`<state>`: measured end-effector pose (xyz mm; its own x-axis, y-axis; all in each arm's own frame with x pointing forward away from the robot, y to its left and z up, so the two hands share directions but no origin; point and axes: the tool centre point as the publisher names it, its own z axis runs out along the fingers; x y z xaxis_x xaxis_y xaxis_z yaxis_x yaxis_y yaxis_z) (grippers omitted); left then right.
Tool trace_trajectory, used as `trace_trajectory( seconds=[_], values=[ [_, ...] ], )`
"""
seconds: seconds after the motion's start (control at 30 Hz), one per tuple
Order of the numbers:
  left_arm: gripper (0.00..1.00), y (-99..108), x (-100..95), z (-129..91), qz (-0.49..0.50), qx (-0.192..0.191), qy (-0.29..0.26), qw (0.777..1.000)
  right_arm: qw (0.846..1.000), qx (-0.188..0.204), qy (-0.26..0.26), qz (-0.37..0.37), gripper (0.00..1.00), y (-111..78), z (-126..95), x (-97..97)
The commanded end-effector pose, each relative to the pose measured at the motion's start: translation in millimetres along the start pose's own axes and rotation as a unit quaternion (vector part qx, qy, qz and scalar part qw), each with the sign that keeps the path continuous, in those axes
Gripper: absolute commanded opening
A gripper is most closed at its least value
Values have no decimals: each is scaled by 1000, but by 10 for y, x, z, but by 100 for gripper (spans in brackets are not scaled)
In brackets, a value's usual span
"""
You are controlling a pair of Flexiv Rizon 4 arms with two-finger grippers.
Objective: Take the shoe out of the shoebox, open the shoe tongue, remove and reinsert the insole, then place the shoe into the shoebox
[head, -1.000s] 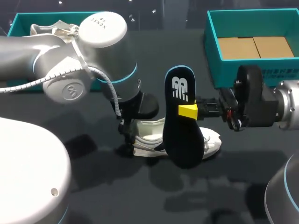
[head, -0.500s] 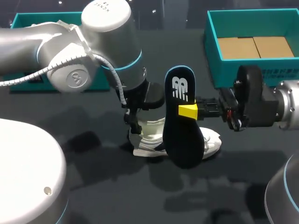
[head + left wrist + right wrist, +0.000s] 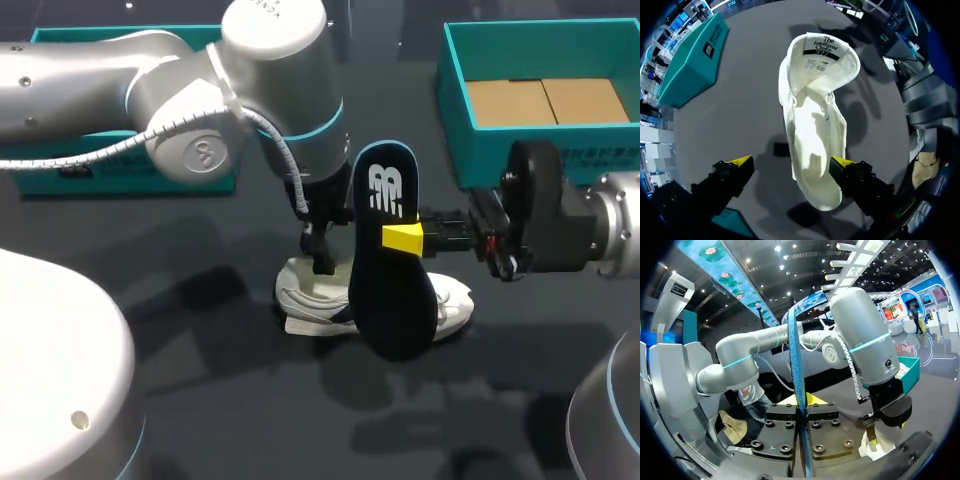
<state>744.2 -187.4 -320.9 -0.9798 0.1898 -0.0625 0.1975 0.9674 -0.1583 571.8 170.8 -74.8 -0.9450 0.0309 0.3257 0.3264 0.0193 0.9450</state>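
a dark grey matte table (image 3: pixel 250 420), soft shadows across its surface.

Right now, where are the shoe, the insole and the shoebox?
shoe (image 3: pixel 815 130), left wrist view, its white inside.
insole (image 3: pixel 392 300), head view, its dark middle.
shoebox (image 3: pixel 485 150), head view, its teal front wall.

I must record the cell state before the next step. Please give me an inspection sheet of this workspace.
Surface: dark grey table.
Job's things: white sneaker on the table, tongue folded open; black insole with white logo held upright over it; teal cardboard shoebox far right; second teal box far left.
Clutter: nothing seen.
Grippers: left gripper open above the sneaker; right gripper shut on the insole.
Cables: grey braided cable along left arm.
Surroundings: exhibition hall with people, booths and ceiling lights.
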Motion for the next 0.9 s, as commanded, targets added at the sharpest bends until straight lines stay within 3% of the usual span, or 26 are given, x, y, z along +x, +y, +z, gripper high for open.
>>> trace_trajectory(
  seconds=[0.03,0.27,0.33,0.47,0.63,0.73,0.9],
  values=[
    [100,-124,-70,135,-3,-6,2,1000,1000,0,-1,0,0,-4,19,-5],
    [97,-215,-40,270,-5,-8,-6,1000,1000,0,-1,0,0,-4,19,-5],
    [85,-229,-42,303,-7,-8,-6,1000,1000,0,-1,0,0,-4,19,-5],
    [72,-248,-54,367,-12,-7,-9,1000,1000,0,-1,0,0,-4,19,-5],
    [64,-251,-18,459,-15,-8,-11,1000,1000,0,-1,0,0,-4,19,-5],
    [49,-250,7,494,-16,-10,-10,1000,1000,0,-1,0,0,-4,19,-5],
    [47,-242,31,532,-16,-14,-11,1000,1000,0,-1,0,0,-4,19,-5]
  ],
)
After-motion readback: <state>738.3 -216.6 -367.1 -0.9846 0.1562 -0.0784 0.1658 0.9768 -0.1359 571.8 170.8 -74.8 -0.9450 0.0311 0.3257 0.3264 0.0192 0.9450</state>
